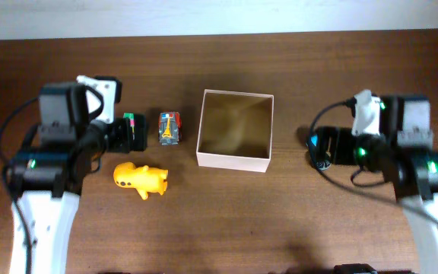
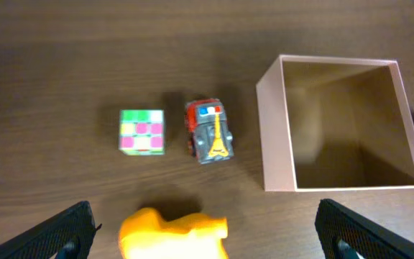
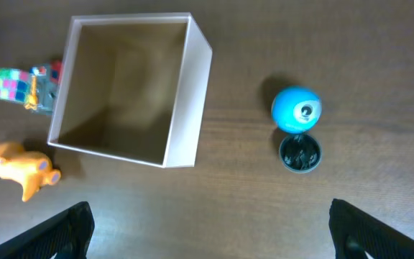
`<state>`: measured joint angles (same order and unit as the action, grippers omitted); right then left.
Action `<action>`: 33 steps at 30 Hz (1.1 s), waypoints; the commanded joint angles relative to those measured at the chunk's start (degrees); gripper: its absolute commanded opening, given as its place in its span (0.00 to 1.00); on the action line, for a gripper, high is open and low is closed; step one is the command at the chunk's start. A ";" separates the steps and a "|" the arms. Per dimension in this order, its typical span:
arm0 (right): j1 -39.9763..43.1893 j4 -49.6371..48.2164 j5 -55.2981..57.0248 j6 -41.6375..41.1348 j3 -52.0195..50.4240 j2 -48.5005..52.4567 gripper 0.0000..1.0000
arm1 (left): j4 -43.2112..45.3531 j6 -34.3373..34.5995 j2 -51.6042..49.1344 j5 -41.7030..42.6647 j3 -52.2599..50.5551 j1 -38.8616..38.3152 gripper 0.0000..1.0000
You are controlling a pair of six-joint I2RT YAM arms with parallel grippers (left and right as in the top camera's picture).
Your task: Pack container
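Cardboard seems to be what the box (image 1: 232, 161) is made of, white outside and tan within, so I judge it light, fairly stiff, and apt to slide on the table (image 1: 318, 228) if nudged. Its thin walls would dent under a hard squeeze. The best hold is a pinch over one wall at the rim, though packing probably needs no hold at all. It stands upright near the middle of the table between the two arms, mouth facing straight up, and looks empty. Being square it has no long axis, and its sides run nearly parallel to the table edges, turned only slightly. The cube (image 2: 142, 132), truck (image 2: 209, 131) and yellow toy (image 2: 171, 232) lie to its left, the truck nearest. A blue ball (image 3: 297, 108) and a dark cap (image 3: 300, 152) lie close together on its right. The left tool (image 2: 205, 234) hangs with fingers wide apart above the yellow toy, holding nothing. The right tool (image 3: 214, 234) is likewise spread and empty.
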<state>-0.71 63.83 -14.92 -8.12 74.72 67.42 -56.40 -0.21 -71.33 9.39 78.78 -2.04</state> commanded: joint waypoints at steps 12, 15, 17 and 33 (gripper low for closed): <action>0.46 4.09 -0.66 0.17 2.08 14.10 0.99 | -12.68 0.81 -24.00 0.31 0.63 -0.17 1.00; 0.46 4.09 -0.20 0.17 2.08 14.47 0.99 | -13.00 0.85 -26.05 0.55 -0.76 -2.43 1.00; 0.46 4.15 1.20 0.17 2.05 14.51 0.99 | -12.94 1.16 -26.16 0.85 -2.32 -4.57 1.00; 0.46 4.57 2.12 0.20 2.01 14.51 0.99 | -1.09 11.37 -25.88 -14.58 -15.96 -11.96 0.98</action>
<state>-0.71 68.38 -13.52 -8.14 75.66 81.78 -58.28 10.22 -97.23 -4.60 63.37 -14.13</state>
